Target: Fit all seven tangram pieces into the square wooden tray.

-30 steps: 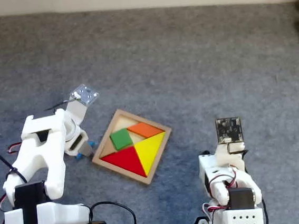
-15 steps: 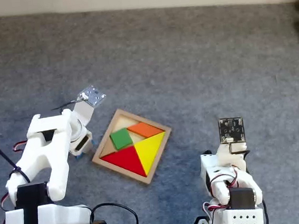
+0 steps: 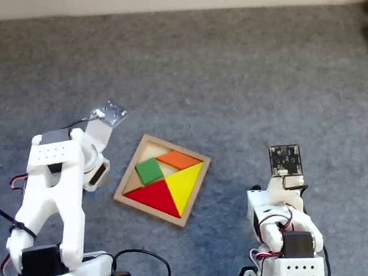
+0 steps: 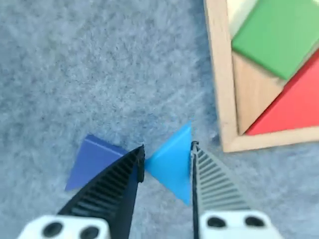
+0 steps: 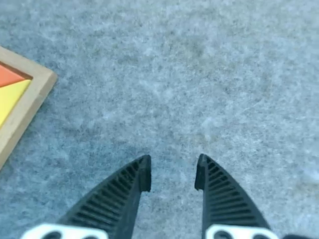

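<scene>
**Q:** What's sitting in the tray at the moment?

**A:** On my high feed the wooden tray has four pieces in it: green square, orange parallelogram, yellow triangle and red triangle. Bare wood shows between green and red, next to the rim.

**Q:** And the pincers?

**A:** My left pincer is clamped on the light blue triangle, just outside the rim near a tray corner, not touching it. A dark blue triangle lies flat right beside one finger. My right pincer is parted with nothing in it, over bare grey counter and well apart from the tray. There's loads of open room on the far side.
</scene>
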